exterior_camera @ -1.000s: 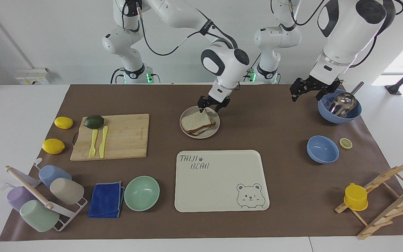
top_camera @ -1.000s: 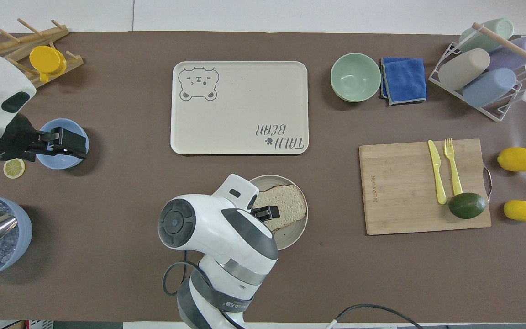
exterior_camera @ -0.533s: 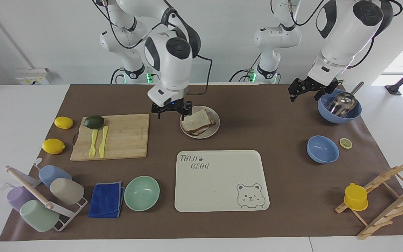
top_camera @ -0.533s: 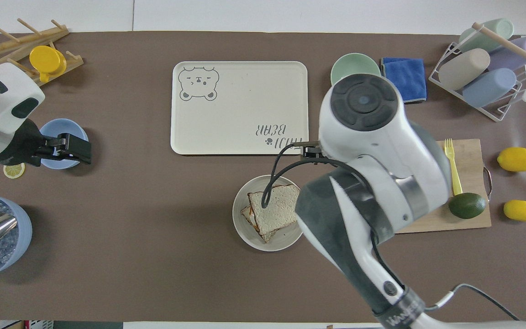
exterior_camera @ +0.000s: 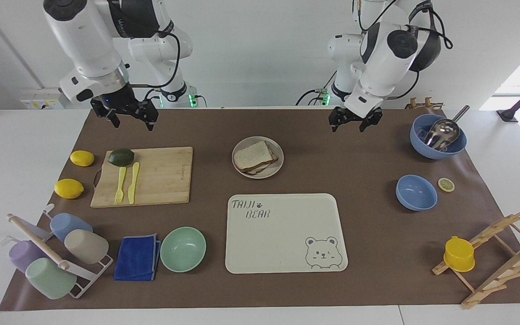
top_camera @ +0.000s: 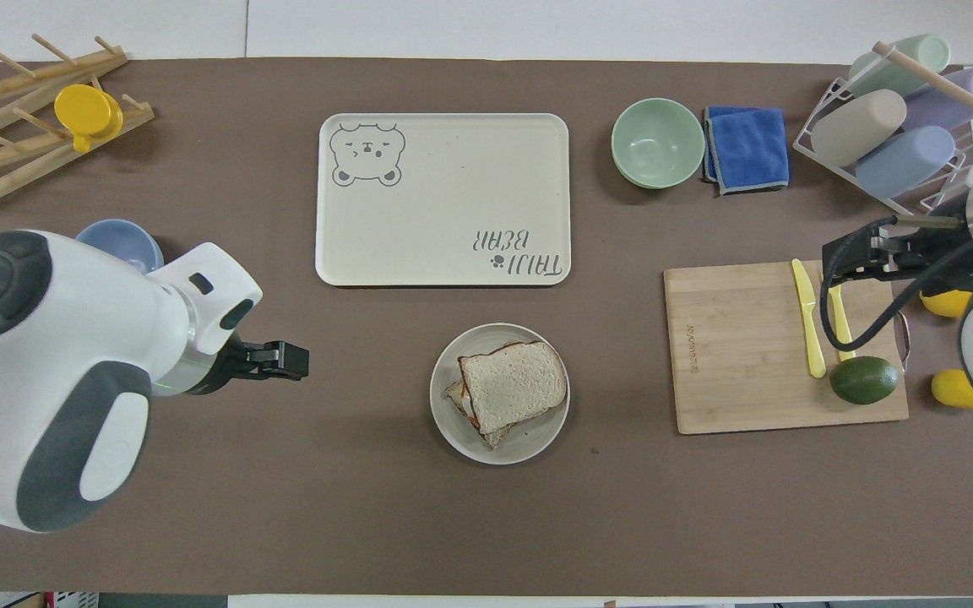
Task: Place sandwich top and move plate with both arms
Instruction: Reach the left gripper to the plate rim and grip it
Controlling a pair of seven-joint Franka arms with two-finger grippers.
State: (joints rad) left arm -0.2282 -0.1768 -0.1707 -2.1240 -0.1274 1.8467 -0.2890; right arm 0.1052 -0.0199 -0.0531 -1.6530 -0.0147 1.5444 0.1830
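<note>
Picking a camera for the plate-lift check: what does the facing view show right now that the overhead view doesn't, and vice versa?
Facing only: the big blue bowl with its metal scoop and the lemon slice, covered overhead by the left arm. Overhead only: nothing extra on the table. Both: the sandwich top on the plate, the bear tray, and the left gripper and right gripper, both clear of the plate.

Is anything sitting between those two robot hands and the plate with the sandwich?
Only the cutting board, between the right hand and the plate. The plate, with the sandwich top already on it, lies on bare brown mat. The left end effector hangs over mat toward the blue bowls' end; the right end effector is up over the cutting board.
</note>
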